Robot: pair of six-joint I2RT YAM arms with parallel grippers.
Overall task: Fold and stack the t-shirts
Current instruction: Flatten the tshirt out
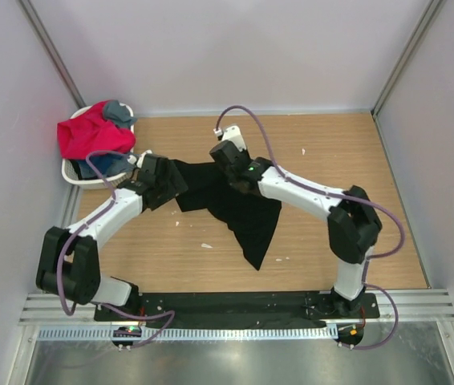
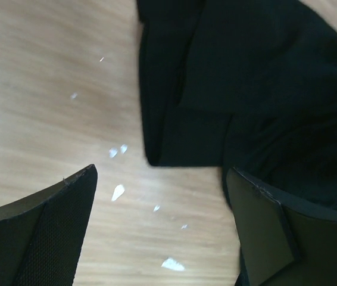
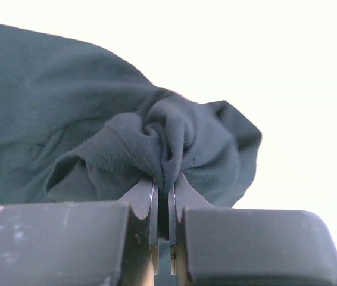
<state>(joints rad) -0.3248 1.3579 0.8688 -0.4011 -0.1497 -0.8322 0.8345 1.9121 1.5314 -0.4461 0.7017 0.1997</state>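
Note:
The black t-shirt (image 1: 243,212) hangs bunched over the middle of the wooden table, one end trailing down toward the near side. My right gripper (image 1: 229,164) is shut on a gathered fold of it (image 3: 156,149) and holds that end up. My left gripper (image 1: 165,178) is open and empty, low over the bare wood beside the shirt's left edge (image 2: 174,137); one finger (image 2: 264,226) is close to the cloth. A red-pink tee (image 1: 87,132), a grey one (image 1: 119,111) and a blue one (image 1: 103,167) lie in the basket.
The white plastic laundry basket (image 1: 73,172) stands at the far left corner against the wall. Small white flecks (image 2: 118,192) lie scattered on the wooden table (image 1: 331,160). Grey walls close in three sides.

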